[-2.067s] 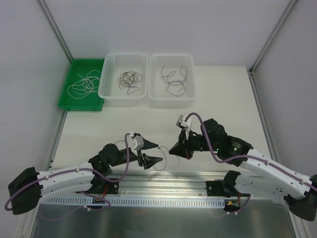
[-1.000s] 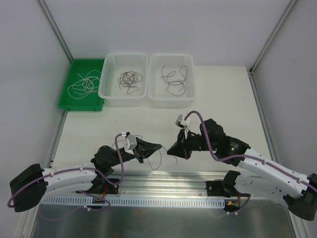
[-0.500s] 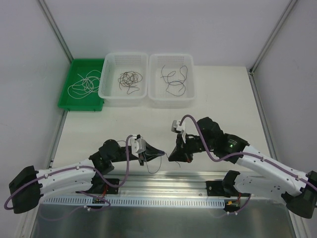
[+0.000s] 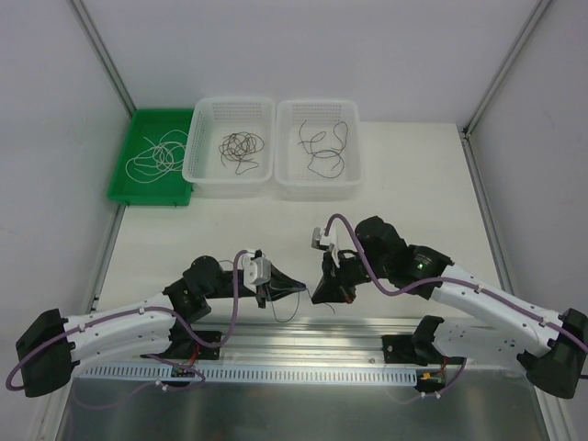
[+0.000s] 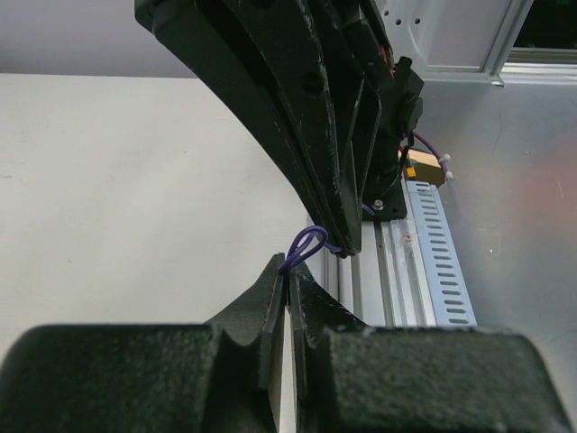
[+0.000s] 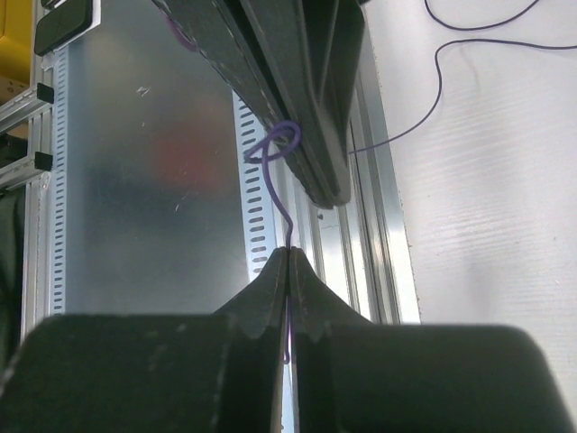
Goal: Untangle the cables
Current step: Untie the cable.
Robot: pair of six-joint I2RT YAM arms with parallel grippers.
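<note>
CHANGE: left hand and right hand have drawn tip to tip, lower centre of the top view | GRIP: both clamped on one thin purple cable, with a small loop between them | MEANS: probably teasing that loop open; other cables lie in white baskets, upper centre

Table, white baskets, green tray
</note>
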